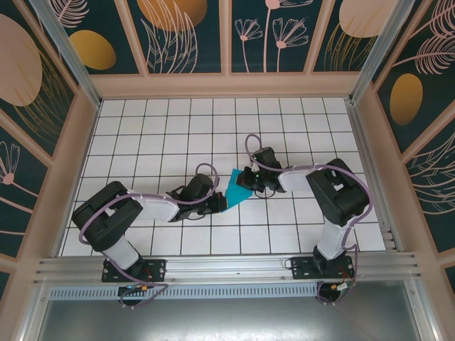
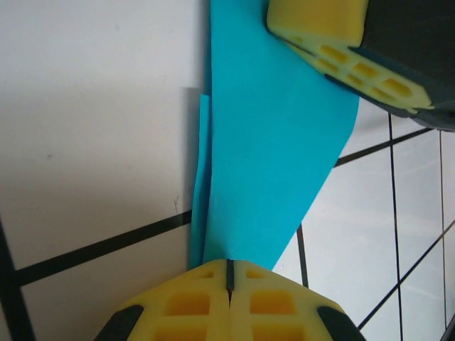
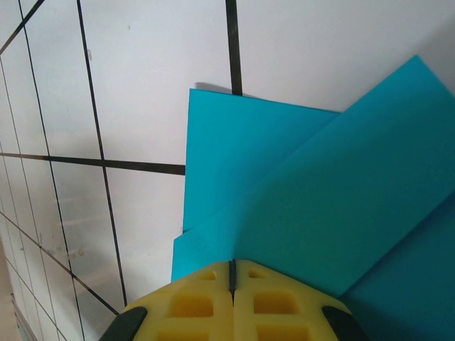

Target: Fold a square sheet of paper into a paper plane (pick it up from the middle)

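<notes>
Left gripper [image 2: 229, 268]: jaws together, pinching the narrow end of the creased teal sheet [image 2: 274, 142], which fans out ahead of its tips. Right gripper [image 3: 232, 268]: closed, its tips pressing on top of the sheet, in from the edge. Paper is thin and matte, with straight, sharp folds. White gridded table [image 1: 178, 121] lies open around both.

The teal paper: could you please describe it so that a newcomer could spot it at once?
Start at the white gridded table inside the patterned walls and go to its middle. There, between the left hand and the right hand, is the teal paper, a folded, layered sheet. Its bright teal stands out against the white tiles.
</notes>
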